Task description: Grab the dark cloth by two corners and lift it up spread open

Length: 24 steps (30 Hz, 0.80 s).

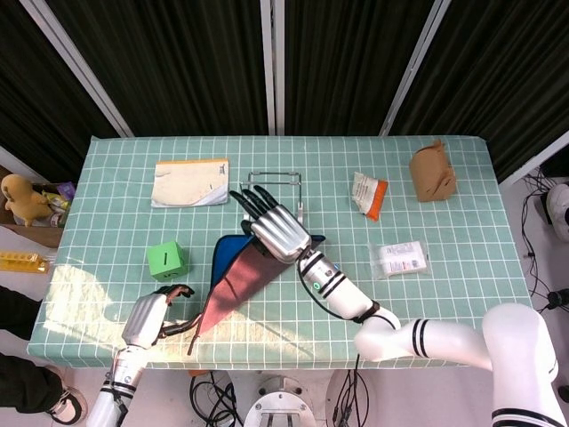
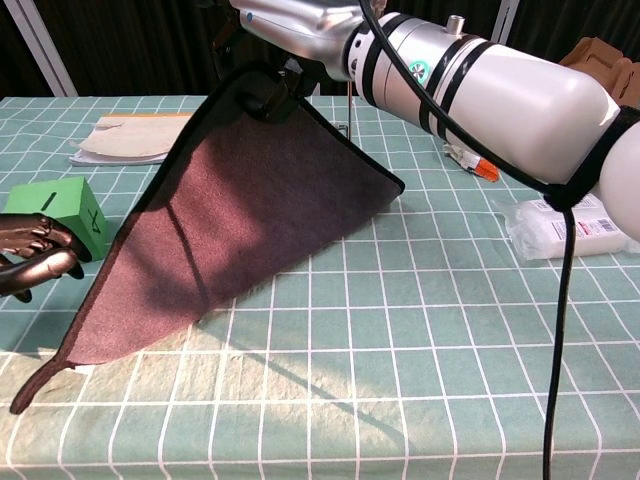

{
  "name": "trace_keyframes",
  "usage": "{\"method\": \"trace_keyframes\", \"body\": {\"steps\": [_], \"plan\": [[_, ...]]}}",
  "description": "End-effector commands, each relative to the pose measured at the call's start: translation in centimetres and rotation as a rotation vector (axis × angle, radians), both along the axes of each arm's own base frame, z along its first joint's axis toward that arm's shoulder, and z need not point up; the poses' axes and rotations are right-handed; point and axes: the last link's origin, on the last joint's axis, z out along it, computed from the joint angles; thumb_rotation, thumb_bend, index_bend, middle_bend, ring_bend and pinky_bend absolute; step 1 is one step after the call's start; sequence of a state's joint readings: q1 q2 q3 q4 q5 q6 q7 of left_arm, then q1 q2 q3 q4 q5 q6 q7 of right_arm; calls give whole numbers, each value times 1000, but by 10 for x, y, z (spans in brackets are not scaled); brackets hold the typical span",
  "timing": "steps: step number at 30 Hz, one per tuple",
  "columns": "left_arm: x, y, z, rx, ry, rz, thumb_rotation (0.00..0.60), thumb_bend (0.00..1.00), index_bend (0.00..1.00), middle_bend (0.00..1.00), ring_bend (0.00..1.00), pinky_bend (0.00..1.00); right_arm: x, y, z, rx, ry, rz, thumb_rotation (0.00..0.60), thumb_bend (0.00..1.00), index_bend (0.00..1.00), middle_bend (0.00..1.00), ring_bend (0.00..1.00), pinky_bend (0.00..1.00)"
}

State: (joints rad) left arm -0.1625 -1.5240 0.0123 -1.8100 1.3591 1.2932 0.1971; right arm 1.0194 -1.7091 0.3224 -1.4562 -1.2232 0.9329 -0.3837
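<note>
The dark cloth [image 1: 233,286] hangs as a long brown triangle, one corner raised and its low tip trailing on the table near the front edge; a blue side shows at its left edge. In the chest view the dark cloth [image 2: 240,210] slopes from top centre down to the bottom left. My right hand [image 1: 276,229] grips the raised corner, and the right hand [image 2: 295,25] shows at the top of the chest view. My left hand [image 1: 153,318] sits just left of the low tip with fingers and thumb apart, holding nothing. The left hand [image 2: 32,257] stays clear of the cloth's edge.
A green cube [image 1: 166,260] stands just behind my left hand, also the green cube [image 2: 58,212]. A white booklet [image 1: 190,182], a wire frame [image 1: 276,182], an orange-white packet [image 1: 367,194], a brown paper bag [image 1: 432,172] and a clear packet [image 1: 400,258] lie further back and right.
</note>
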Motion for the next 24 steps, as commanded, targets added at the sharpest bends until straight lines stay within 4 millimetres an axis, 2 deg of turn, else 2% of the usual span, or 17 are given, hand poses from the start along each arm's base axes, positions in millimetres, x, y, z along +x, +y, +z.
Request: {"method": "trace_keyframes", "body": {"steps": [1,9,15,17,20,22,24], "plan": [[2,0,-8,-4,41,3,175,131,366,379,343,450,0,-1,-1,3,0,-3,600,503,869,7,0,0],[7,-4,-16,-27,45,1,241,158,395,384,347,432,2,-5,1,-2,-8,-9,600,503,868,7,0,0],[10,-3,-22,-39,47,-7,248,164,414,385,347,417,2,-6,0,1,-5,-12,600,503,868,4,0,0],[12,-2,-24,-41,40,-9,268,179,431,385,347,418,2,-6,-1,1,-4,-12,600,503,868,4,0,0],[16,1,-26,-35,26,-9,337,259,462,390,347,420,2,-6,-2,1,-3,-13,600,507,867,3,0,0],[16,3,-28,-36,18,-3,403,359,494,400,347,421,1,-6,-1,-2,-3,-11,600,508,867,1,0,0],[15,5,-30,-44,9,7,464,403,522,404,347,423,1,-6,0,-5,-6,-11,600,507,867,0,0,0]]}}
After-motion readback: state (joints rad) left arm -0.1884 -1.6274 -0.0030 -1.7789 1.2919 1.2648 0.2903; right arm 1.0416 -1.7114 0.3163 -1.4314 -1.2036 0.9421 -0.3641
